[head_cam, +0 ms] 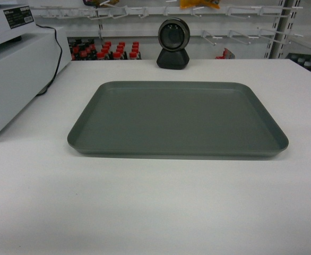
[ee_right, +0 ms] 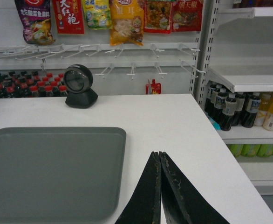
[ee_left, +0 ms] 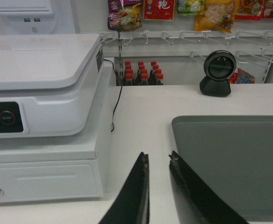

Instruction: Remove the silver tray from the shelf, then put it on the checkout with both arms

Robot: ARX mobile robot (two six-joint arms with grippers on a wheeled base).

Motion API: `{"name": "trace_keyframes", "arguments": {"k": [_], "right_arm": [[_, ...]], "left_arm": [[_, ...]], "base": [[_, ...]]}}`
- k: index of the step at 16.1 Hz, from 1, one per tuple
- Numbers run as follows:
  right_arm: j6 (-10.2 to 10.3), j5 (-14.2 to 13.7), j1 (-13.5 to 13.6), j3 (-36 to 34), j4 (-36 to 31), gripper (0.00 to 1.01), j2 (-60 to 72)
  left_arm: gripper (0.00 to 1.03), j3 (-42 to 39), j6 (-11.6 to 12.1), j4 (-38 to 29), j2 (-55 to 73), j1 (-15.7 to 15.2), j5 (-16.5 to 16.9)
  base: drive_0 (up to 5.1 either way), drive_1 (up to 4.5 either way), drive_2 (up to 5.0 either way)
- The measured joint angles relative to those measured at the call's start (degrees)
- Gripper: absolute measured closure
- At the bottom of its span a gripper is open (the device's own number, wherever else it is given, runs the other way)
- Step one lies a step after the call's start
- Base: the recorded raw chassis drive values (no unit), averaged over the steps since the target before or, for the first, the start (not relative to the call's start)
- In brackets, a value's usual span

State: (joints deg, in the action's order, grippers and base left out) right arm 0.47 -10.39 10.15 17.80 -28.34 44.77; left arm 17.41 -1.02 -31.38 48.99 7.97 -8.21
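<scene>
Silver tray [head_cam: 176, 119] lies flat on the desk [head_cam: 155, 207], between the slightly parted left gripper [ee_left: 159, 159] and closed, empty right gripper [ee_right: 159, 155].

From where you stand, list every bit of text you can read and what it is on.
"大红袍": red packet hanging on the wall.
Black label on the white machine: too blurred to read.
Round button on the cash register: too blurred.
Other snack bags: print too small.
Silver tray: none.
</scene>
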Motion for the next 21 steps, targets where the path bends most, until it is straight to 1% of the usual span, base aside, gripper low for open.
{"name": "trace_keyframes", "arguments": {"k": [1,3,5,6,7,8,9,11,16,17,18,21], "right_arm": [[-0.1,1.4,-1.4,-3.0,0.0,1.00,-1.7],[-0.1,3.1,-2.9,-6.4,0.4,1.00,-4.5],[-0.1,4.1,-4.2,-8.1,0.5,1.00,-7.5],[-0.1,4.7,-4.8,-9.1,1.0,1.00,-9.0],[-0.1,7.2,-6.3,-10.0,1.8,1.00,-10.3],[-0.1,9.8,-9.6,-11.2,2.6,1.00,-11.7],[-0.1,9.8,-10.6,-12.0,3.2,1.00,-13.1],[-0.1,10.4,-10.2,-13.1,4.7,1.00,-16.5],[-0.1,10.4,-10.2,-15.4,9.4,1.00,-23.4],[-0.1,10.4,-10.2,-15.8,10.2,1.00,-24.7],[-0.1,10.4,-10.2,-17.1,8.9,1.00,-25.3],[-0.1,10.4,-10.2,-17.1,12.4,1.00,-29.1]], "left_arm": [[1.03,-2.6,0.0,-0.2,-2.3,-1.0,1.0],[1.02,-5.6,0.0,-0.1,-5.4,-2.3,2.3],[1.02,-7.7,0.0,0.5,-8.2,-3.5,3.7],[1.02,-8.9,0.0,1.1,-9.9,-6.6,7.3],[1.02,-9.8,0.0,1.7,-11.3,-8.2,7.3],[1.02,-10.6,0.0,2.3,-12.8,-8.3,7.5],[1.02,-11.5,0.0,3.1,-14.4,-7.9,8.1],[1.02,-12.9,0.0,4.9,-17.6,-7.8,8.2],[1.02,-15.0,0.0,10.3,-25.3,-7.8,8.2],[1.02,-16.4,0.0,8.0,-26.1,-7.8,8.2],[1.02,-16.8,0.0,10.4,-27.2,-7.8,8.2],[1.02,-16.8,0.0,13.5,-31.4,-7.8,8.2]], "base": [[0.0,0.00,0.0],[0.0,0.00,0.0],[0.0,0.00,0.0],[0.0,0.00,0.0],[0.0,0.00,0.0],[0.0,0.00,0.0],[0.0,0.00,0.0],[0.0,0.00,0.0],[0.0,0.00,0.0],[0.0,0.00,0.0],[0.0,0.00,0.0],[0.0,0.00,0.0]]}}
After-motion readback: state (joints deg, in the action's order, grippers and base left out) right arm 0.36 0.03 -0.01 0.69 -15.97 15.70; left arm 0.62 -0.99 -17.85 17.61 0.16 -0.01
